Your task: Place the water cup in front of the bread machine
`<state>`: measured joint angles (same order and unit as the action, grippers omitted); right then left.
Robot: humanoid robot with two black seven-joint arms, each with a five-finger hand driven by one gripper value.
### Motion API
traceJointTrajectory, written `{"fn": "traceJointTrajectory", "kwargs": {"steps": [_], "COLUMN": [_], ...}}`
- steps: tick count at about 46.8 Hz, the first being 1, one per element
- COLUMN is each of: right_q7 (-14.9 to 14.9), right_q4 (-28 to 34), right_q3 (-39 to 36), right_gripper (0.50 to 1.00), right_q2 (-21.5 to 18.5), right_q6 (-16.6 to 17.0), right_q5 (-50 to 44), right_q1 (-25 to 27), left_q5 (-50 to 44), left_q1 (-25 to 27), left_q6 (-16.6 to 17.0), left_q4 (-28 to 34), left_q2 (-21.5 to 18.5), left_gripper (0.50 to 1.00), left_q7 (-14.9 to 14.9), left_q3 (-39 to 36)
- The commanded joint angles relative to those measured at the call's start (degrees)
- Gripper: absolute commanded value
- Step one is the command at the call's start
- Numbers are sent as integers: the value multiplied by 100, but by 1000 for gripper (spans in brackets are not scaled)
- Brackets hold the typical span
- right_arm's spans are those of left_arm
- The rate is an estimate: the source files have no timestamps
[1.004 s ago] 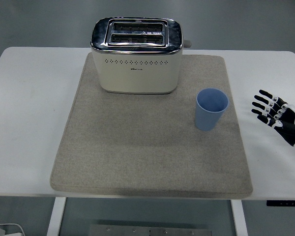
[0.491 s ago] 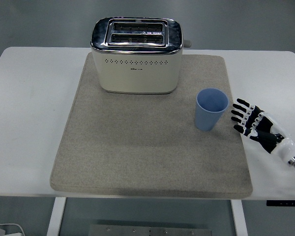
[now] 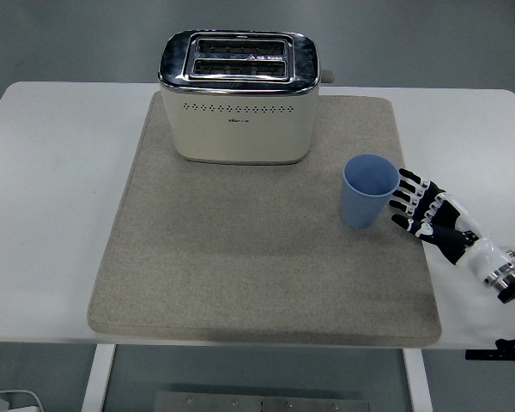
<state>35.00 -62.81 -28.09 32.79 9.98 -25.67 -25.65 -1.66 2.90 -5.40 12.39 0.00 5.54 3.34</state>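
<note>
A light blue cup [image 3: 367, 190] stands upright and empty on the right part of the grey mat [image 3: 240, 257]. The cream and chrome toaster [image 3: 239, 96] sits at the mat's far edge, left of and behind the cup. My right hand [image 3: 412, 204] reaches in from the lower right, its fingers spread and open. The fingertips [image 3: 402, 190] lie just right of the cup's wall, very close to it, and I cannot tell whether they touch. Nothing is held. The left arm does not show.
The mat covers the middle of the white table [image 3: 51, 172]. Bare tabletop lies on both sides of the mat. A white object [image 3: 4, 402] sits on the floor at the lower left, under the table.
My right hand has travelled left and slightly down from the table's right edge to beside the cup, more of the forearm coming into view. Cup and toaster have not moved.
</note>
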Motion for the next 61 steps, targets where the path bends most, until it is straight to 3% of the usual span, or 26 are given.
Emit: {"fn": "traceJointTrajectory", "kwargs": {"steps": [1,16,35,61], "right_q7": [0,0,0,0], "right_q4": [6,-47,-47,-29], "right_q3": [-13,-13,14,23], "right_gripper": [919,919,919,913], "right_q2": [0,-27,-422,-660], "right_q6": [-14,-84,-304,-453], "right_q5": [1,1,-17,-148], "right_q1": [-10,-98,-230,-292], "left_q5": [8,8,8,8], "left_q1": [0,9,9,9], "left_q6": [-4,-5,-5,-5], "left_q4": [0,0,9,9], "left_q2": [0,0,0,0], "left_gripper": [1000,1000,1000,1000], "left_q7": [0,0,0,0], "left_q3": [0,0,0,0]}}
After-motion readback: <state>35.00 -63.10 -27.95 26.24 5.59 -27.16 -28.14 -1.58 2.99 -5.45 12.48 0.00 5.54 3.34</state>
